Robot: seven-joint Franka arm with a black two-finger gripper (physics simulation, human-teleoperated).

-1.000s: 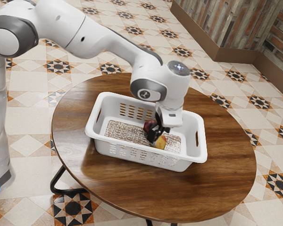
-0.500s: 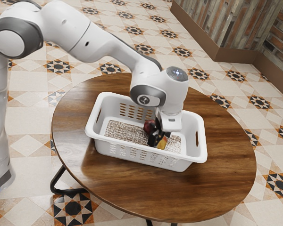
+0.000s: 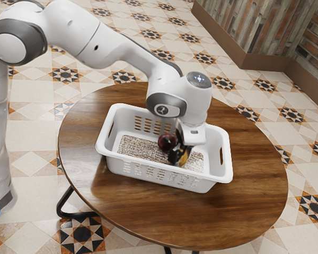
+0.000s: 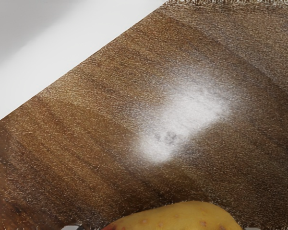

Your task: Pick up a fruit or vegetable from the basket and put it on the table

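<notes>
Exterior view: round wooden table point(image 3: 249, 196) below the gripper point(image 3: 178, 157); star-patterned tile floor point(image 3: 32, 159) farther out. White slotted basket point(image 3: 212, 179) surrounds the gripper. Inside: dark red round fruit point(image 3: 166, 142) just beside it, yellow potato-like item point(image 3: 185, 156) at it. Grip state cannot be determined.

Wrist view: yellow potato-like item, spotted, directly under the gripper.

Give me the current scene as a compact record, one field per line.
table: round, brown wood
container: white basket, slotted sides, on the table
gripper: reaching down into the basket, at the yellow produce
grip: can't be confirmed
yellow produce: brown-speckled, partly hidden, exact kind unclear
dark red fruit: round, in the basket, beside the gripper
task: not done, no produce on the table
</notes>
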